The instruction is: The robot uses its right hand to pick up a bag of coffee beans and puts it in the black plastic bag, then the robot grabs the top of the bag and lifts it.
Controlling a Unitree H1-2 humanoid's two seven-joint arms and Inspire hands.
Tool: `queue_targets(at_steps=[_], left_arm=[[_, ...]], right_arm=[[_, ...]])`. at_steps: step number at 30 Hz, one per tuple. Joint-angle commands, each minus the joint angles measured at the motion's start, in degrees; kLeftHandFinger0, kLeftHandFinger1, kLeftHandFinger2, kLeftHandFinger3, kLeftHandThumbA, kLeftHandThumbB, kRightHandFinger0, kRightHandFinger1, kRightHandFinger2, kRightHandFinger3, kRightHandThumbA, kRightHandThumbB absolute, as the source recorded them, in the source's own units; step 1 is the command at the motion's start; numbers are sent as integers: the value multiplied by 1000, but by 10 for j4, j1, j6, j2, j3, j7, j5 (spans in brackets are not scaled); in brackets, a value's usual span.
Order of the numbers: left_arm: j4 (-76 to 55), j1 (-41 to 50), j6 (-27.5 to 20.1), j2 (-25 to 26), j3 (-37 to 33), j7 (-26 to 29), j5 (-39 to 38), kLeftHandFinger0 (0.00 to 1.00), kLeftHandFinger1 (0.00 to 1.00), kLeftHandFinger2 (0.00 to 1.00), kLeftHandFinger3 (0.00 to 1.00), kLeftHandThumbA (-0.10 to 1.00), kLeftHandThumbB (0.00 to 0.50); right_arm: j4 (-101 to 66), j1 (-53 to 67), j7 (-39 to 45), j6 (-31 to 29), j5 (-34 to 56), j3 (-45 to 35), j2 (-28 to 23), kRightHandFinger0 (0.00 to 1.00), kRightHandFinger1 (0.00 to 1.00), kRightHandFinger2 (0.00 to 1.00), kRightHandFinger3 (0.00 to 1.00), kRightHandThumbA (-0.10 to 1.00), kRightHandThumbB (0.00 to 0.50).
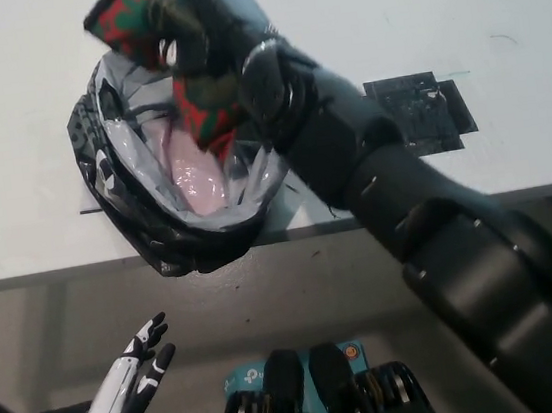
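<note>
The black right hand [195, 25] is closed around the red-and-green coffee bag [184, 72], holding it over the open mouth of the black plastic bag [168, 184], which sits at the bench [8, 78] edge. At seven o'clock, below the bench, the white left hand [140, 369] rests with fingers spread and holds nothing.

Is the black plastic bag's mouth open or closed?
Open: the black plastic bag has its rim spread wide, grey lining and pink contents showing inside.

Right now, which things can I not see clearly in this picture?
- Coffee bean bag, head view: the right hand covers its middle, and motion blur hides any print.
- Black plastic bag, head view: the right arm hides its right rim; the pale thing inside cannot be identified.
- Left hand, resting at lower left: open.
</note>
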Motion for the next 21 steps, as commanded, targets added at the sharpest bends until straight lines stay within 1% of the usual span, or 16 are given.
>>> queue_targets(at_steps=[1, 2, 3, 4, 6, 7, 8, 10, 11, 13, 16, 18, 19, 21], left_arm=[[-23, -4, -1, 11, 0, -8, 5, 1000, 1000, 1000, 1000, 1000, 251], [-23, -5, 0, 11, 0, -8, 5, 1000, 1000, 1000, 1000, 1000, 251], [-23, -7, 0, 11, 0, -9, 5, 1000, 1000, 1000, 1000, 1000, 252], [-24, -9, 2, 12, -1, -8, 8, 1000, 1000, 1000, 1000, 1000, 263], [-24, -10, 1, 12, -1, -8, 9, 1000, 1000, 1000, 1000, 1000, 266], [-25, -10, 0, 11, 0, -7, 9, 1000, 1000, 1000, 1000, 1000, 266], [-24, -11, -3, 12, 0, -7, 9, 1000, 1000, 1000, 1000, 1000, 255], [-22, -14, -7, 13, -2, -8, 10, 1000, 1000, 1000, 1000, 1000, 262], [-22, -14, -7, 13, -2, -8, 11, 1000, 1000, 1000, 1000, 1000, 262], [-22, -13, -4, 13, -1, -7, 11, 1000, 1000, 1000, 1000, 1000, 273], [-23, -13, -1, 14, -1, -11, 10, 1000, 1000, 1000, 1000, 1000, 273], [-23, -14, -6, 14, 1, -10, 8, 1000, 1000, 1000, 1000, 1000, 264], [-19, -14, -13, 13, 2, -8, 6, 1000, 1000, 1000, 1000, 1000, 257], [-18, -14, -13, 13, 2, -8, 5, 1000, 1000, 1000, 1000, 1000, 260]], right_arm=[[-8, -37, -32, -26, 12, -5, 19, 0, 262, 641, 676, -100, 230], [-8, -37, -32, -24, 14, -8, 21, 0, 229, 594, 624, -100, 230], [-7, -37, -33, -24, 16, -9, 22, 0, 214, 570, 586, -100, 244], [-8, -38, -35, -22, 17, -10, 26, 0, 214, 569, 587, -100, 266], [-8, -38, -35, -24, 18, -11, 28, 0, 207, 562, 588, -100, 261], [-7, -37, -34, -28, 19, -12, 29, 0, 191, 560, 610, -100, 247], [-7, -37, -35, -31, 18, -11, 30, 0, 186, 574, 636, -100, 226], [-4, -34, -38, -40, 16, -9, 30, 0, 201, 619, 666, -100, 204], [-4, -34, -39, -41, 16, -9, 30, 0, 201, 619, 666, -100, 204], [0, -31, -38, -44, 24, -15, 32, 0, 244, 674, 726, -100, 202], [5, -31, -36, -46, 28, -18, 31, 0, 258, 686, 736, -100, 205], [9, -33, -37, -44, 31, -20, 31, 0, 240, 673, 733, -100, 200], [10, -33, -37, -44, 29, -19, 29, 0, 248, 684, 747, -100, 203], [13, -34, -38, -42, 29, -19, 29, 0, 248, 685, 746, -100, 196]])
